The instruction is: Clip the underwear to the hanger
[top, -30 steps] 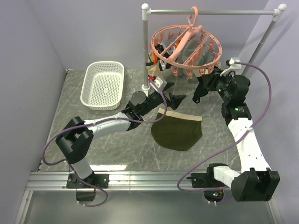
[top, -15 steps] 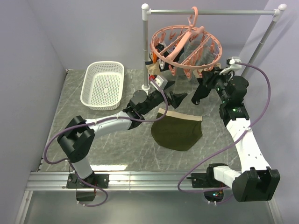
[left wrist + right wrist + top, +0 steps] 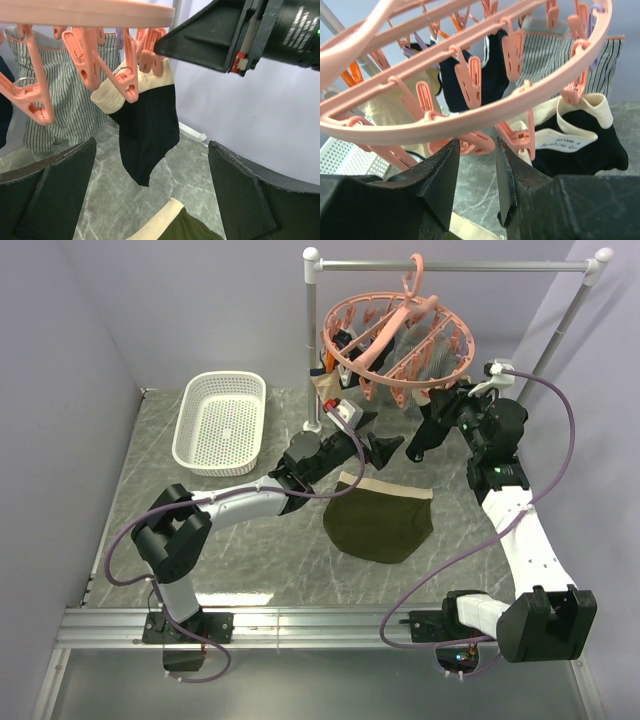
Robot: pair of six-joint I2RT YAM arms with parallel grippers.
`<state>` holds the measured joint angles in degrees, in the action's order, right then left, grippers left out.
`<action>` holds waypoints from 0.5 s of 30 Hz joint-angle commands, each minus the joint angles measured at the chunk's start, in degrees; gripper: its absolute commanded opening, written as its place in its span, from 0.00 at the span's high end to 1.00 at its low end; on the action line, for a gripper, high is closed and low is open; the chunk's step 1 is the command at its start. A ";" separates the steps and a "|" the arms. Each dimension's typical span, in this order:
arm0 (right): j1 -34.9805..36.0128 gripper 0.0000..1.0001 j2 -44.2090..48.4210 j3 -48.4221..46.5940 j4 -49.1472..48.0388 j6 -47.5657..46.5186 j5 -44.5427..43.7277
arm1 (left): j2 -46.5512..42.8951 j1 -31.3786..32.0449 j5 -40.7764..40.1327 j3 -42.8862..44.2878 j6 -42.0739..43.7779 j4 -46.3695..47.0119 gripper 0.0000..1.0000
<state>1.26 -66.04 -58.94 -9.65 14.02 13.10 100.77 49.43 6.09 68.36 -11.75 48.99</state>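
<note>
The olive-green underwear (image 3: 380, 522) with its beige waistband lies flat on the table, held by no gripper. Its corner shows at the bottom of the left wrist view (image 3: 187, 227). The pink ring hanger (image 3: 398, 335) hangs from the rail with several garments clipped on. My left gripper (image 3: 366, 445) is wide open and empty, hovering just behind the waistband's left end. My right gripper (image 3: 424, 436) is raised under the ring's near right edge. Its jaws stand a narrow gap apart around the tip of a pink peg (image 3: 472, 145), without clamping it.
A black garment with a beige band (image 3: 147, 127) and a striped one (image 3: 75, 100) hang from pegs over the table's back. The grey rail stand's post (image 3: 310, 350) rises behind my left gripper. A white basket (image 3: 190, 430) sits at the back left.
My right gripper has moved slightly toward the back, closer under the hanger ring. My left gripper has hardly moved. The underwear has not moved.
</note>
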 commanded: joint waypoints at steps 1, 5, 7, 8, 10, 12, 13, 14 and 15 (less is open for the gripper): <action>0.41 0.58 0.12 -2.85 -4.41 1.09 -0.27 | 0.74 0.40 -0.73 3.01 -1.00 2.60 0.01; 1.81 0.57 0.65 -0.93 -7.39 0.66 -0.97 | 1.18 0.32 -1.08 3.71 -1.26 2.51 0.01; 2.08 0.57 0.56 -0.22 -8.45 -0.30 -0.80 | 1.36 0.40 -1.08 3.98 -1.26 2.42 0.01; 2.34 0.57 0.48 0.40 -9.24 -0.66 -0.89 | 1.44 0.32 -1.08 3.98 -1.26 2.51 0.01; 2.43 0.57 0.56 0.93 -10.30 -1.53 -0.89 | 1.53 0.32 -0.99 4.06 -1.17 2.60 0.01; 2.43 0.57 0.48 1.45 -11.35 -1.98 -1.15 | 1.53 0.32 -0.90 4.06 -1.08 2.60 0.01; 2.43 0.58 0.47 1.37 -11.44 -2.24 -0.98 | 1.62 0.32 -0.90 4.06 -0.91 2.69 0.01; 2.43 0.59 0.30 1.19 -11.36 -2.33 -0.89 | 1.53 0.40 -1.08 4.06 -0.91 2.86 0.01; 2.43 0.61 0.30 1.11 -11.36 -2.24 -1.06 | 1.62 0.32 -1.08 4.24 -0.91 2.86 0.01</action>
<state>3.40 -66.06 -57.63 -16.01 12.93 12.93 102.28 49.43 5.65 69.91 -11.90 48.90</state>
